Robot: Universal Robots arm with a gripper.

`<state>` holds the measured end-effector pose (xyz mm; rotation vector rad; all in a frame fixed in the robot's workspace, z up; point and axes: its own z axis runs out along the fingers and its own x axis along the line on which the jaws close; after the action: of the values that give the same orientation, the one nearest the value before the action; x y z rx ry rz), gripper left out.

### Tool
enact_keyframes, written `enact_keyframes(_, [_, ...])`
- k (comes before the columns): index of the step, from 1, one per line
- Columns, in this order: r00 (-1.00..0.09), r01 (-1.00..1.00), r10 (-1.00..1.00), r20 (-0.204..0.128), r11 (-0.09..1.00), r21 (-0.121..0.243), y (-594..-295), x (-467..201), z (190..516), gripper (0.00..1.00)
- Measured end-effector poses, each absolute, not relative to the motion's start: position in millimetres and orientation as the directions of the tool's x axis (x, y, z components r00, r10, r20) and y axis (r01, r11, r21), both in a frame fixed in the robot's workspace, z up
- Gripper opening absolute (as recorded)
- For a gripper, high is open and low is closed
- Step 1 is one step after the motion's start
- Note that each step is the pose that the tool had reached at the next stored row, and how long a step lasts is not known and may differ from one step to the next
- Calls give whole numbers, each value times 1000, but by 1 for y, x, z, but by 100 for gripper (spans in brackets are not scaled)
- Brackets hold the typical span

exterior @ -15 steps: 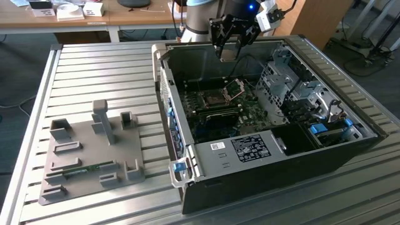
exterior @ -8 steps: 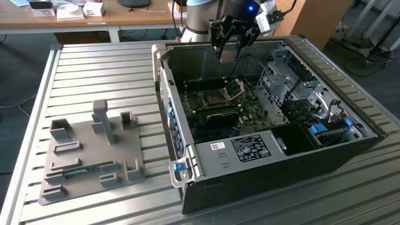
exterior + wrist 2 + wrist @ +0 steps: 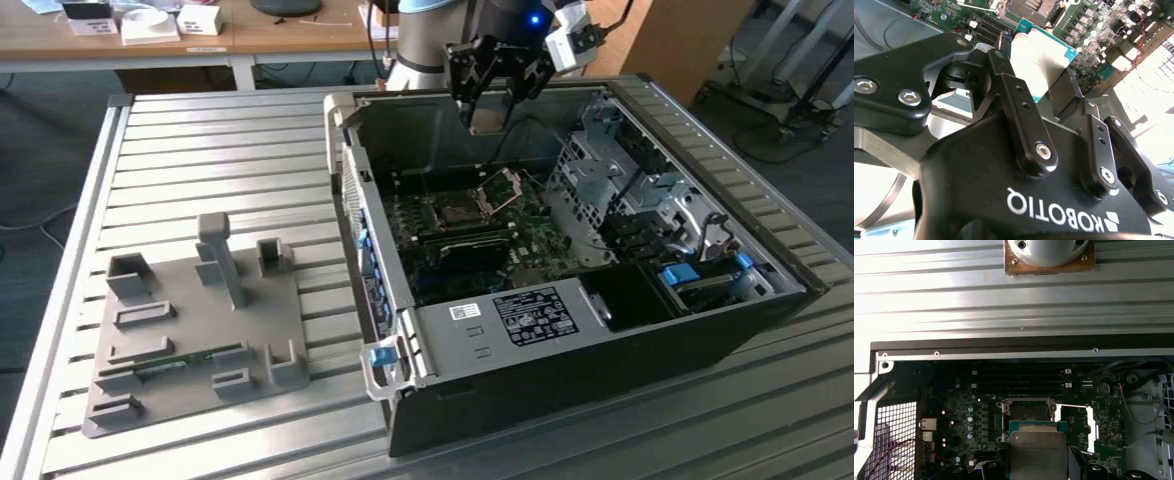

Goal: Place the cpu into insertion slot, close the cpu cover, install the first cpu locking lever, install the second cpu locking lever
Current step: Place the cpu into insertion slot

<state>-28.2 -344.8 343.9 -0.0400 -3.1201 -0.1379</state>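
My gripper (image 3: 489,118) hangs over the back of the open computer case (image 3: 400,330), shut on the cpu (image 3: 487,112), a flat grey square held by its edges. In the second wrist view the cpu (image 3: 1041,57) sits between the two black fingers (image 3: 1021,100). Below it on the motherboard (image 3: 521,240) lies the insertion slot (image 3: 458,210), uncovered, with the cpu cover (image 3: 502,186) swung up beside it. In the first wrist view the cpu (image 3: 1039,452) hovers just short of the slot (image 3: 1027,412), and the cover (image 3: 1077,425) lies open beside the slot.
Drive cages (image 3: 627,190) and cables crowd the case on the exterior view's right. A labelled power supply (image 3: 534,315) fills its near end. A grey fixture plate (image 3: 200,320) with upright holders lies on the slatted table at the left.
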Motion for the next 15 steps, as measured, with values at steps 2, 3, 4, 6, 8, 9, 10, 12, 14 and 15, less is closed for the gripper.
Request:
enact_keyframes(2, [-1000, 26, 25, 19, 996, 88, -345, -28, 343, 54])
enact_keyframes(3, [-1000, 26, 25, 19, 996, 88, -345, -28, 343, 54])
enact_keyframes(4, [-1000, 26, 25, 19, 996, 88, -345, -28, 343, 54])
enact_keyframes(6, [-1000, 26, 25, 19, 996, 88, -345, -28, 342, 54])
enact_keyframes(8, [-1000, 26, 25, 19, 996, 88, -345, -28, 342, 54])
enact_keyframes(9, [-1000, 26, 25, 19, 996, 88, -345, -28, 341, 54])
enact_keyframes(10, [-1000, 26, 25, 19, 996, 88, -345, -28, 341, 54])
enact_keyframes(12, [-1000, 26, 25, 19, 996, 88, -345, -28, 341, 54])
enact_keyframes(14, [-1000, 26, 25, 19, 996, 88, -345, -28, 341, 54])
enact_keyframes(15, [-1000, 26, 25, 19, 996, 88, -345, -28, 341, 54])
